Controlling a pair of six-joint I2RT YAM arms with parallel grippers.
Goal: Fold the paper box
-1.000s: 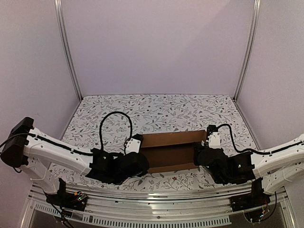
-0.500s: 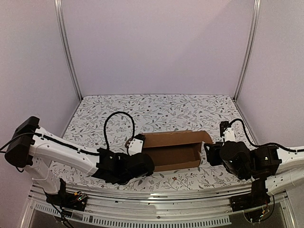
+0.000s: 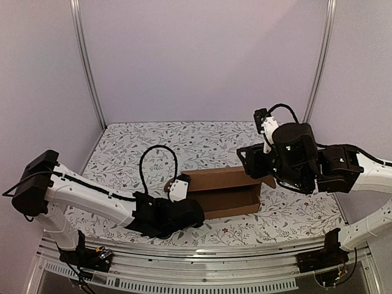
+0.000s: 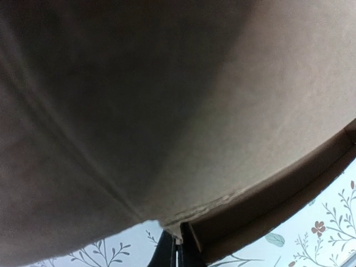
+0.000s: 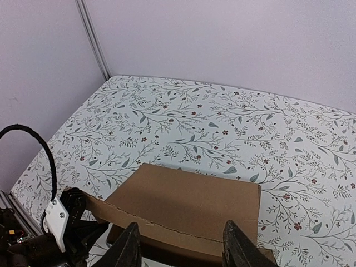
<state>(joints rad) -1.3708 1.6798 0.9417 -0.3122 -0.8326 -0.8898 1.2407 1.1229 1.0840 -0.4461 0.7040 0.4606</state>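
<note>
Box (image 3: pixel 223 196): one unit, brown cardboard, partly formed, open at the top. It lies on the bench (image 3: pixel 202 141) with its long axis running left to right, parallel to the near bench edge. Its lid slants over the box, half raised, with a rough top edge.

Left pincer (image 4: pixel 177 250): at the left end of the box, low, fingers pressed fully together. The tips meet the upper edge of the box. The wrist view is filled with cardboard, so it cannot be told whether a wall is pinched between them.

Right pincer (image 5: pixel 182 229): above the right end of the box, fingers about half spread. Nothing is clamped. The near edge of the lid runs just below the gap between the fingers.

Governing relation: the box lies below and slightly ahead of the right pincer, and the lid edge crosses the finger gap lengthwise. The right arm is nearer this edge. The left arm appears to brace the opposite end.

Probable next step: lower the right pincer onto the lid to fold it.

Count: one box, two arms, two pincers.
</note>
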